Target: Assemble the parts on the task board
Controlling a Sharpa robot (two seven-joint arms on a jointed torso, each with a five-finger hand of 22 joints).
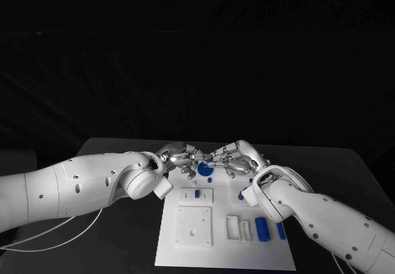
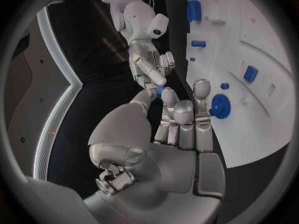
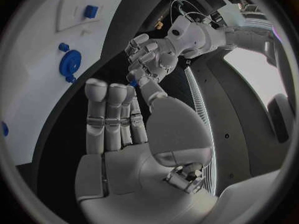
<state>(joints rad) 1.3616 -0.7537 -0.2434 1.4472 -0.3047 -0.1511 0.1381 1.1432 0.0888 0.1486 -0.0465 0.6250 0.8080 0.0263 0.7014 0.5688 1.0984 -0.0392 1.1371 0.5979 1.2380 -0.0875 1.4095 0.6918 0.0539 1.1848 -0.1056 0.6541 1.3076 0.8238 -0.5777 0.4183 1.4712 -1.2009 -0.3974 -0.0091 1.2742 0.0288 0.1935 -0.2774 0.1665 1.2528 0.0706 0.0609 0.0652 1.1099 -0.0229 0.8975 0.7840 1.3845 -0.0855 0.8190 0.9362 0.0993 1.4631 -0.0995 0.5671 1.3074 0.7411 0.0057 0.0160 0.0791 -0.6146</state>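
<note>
While both arms reach in from the frame's lower corners, the black table (image 1: 123,228) is seen spanning the lower half of the head view, w/ the white task board (image 1: 226,254) laid at lower centre. The left hand (image 1: 180,158) and right hand (image 1: 237,159) are brought fingertip to fingertip just above the board's far end, at mid-frame. A small blue part (image 2: 159,91) is seen between the tips of the two hands in the left wrist view; it is touched from both sides, but which hand actually has hold of it can't be told. Other fingers of each hand are held fairly straight and close together, not spread.

A blue round disc (image 1: 205,169) is set on the board's far end, directly below the hands. A blue cylinder (image 1: 262,229) is laid lengthwise on the board's right side, lower right of centre, w/ a slimmer blue bar (image 1: 281,230) just beside it toward the edge. A tiny blue peg (image 1: 196,194) is stood in a white block, left of centre.
</note>
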